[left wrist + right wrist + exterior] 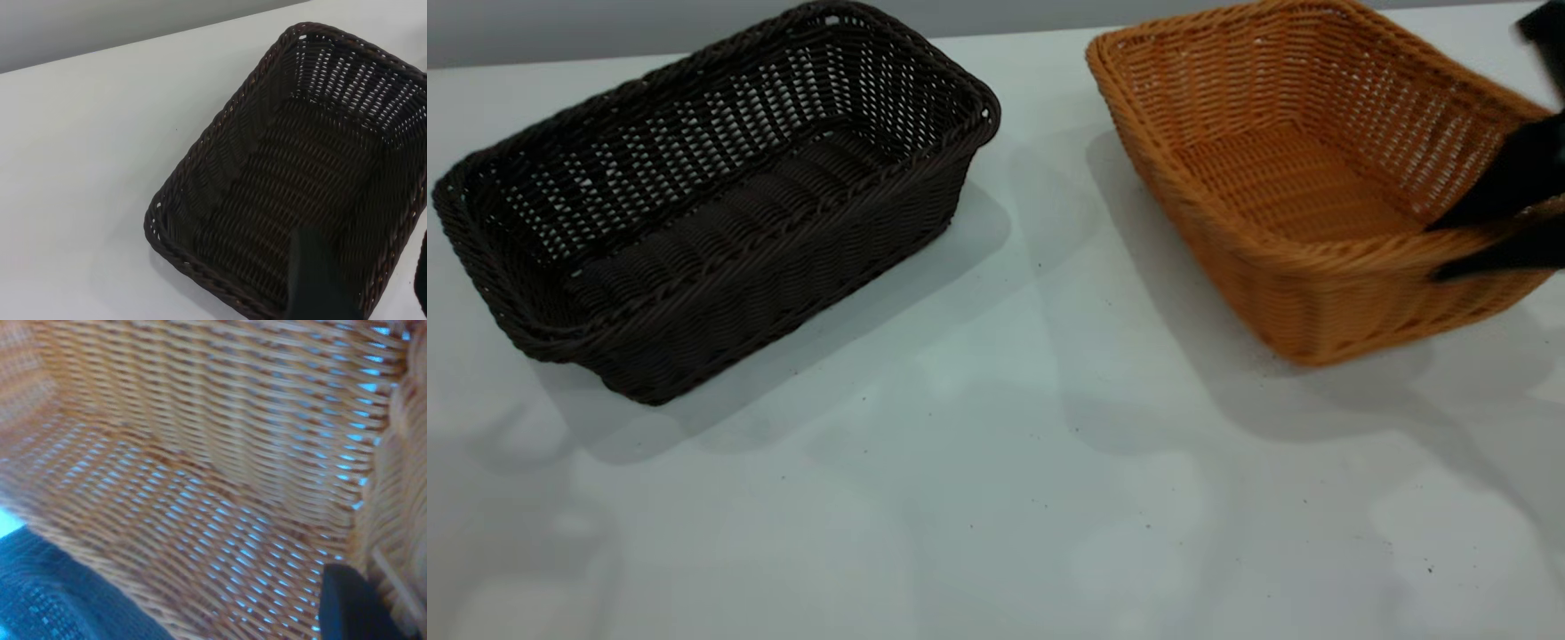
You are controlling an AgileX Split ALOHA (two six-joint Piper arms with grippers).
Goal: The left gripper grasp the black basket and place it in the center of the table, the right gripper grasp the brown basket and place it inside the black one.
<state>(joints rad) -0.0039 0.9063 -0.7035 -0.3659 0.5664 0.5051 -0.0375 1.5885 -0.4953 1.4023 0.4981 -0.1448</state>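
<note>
Now my right gripper (1480, 244) clamped the near rim of the brown basket (1303, 169), one finger inside, one outside. My left gripper's finger (313, 280) hovered over the black basket (711, 196); its opening I could not tell.

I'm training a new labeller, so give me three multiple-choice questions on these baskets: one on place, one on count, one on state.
1. Where is the right claw?
A. at the brown basket's near rim
B. over the black basket
C. on bare table

2. How many baskets?
A. one
B. two
C. three

3. The brown basket is:
A. nested in the black one
B. flipped over
C. tilted, apart from the black one

Key: 1 A, one finger lies inside the rim and one outside; 2 B, one black and one brown; 3 C, bare table lies between them.
</note>
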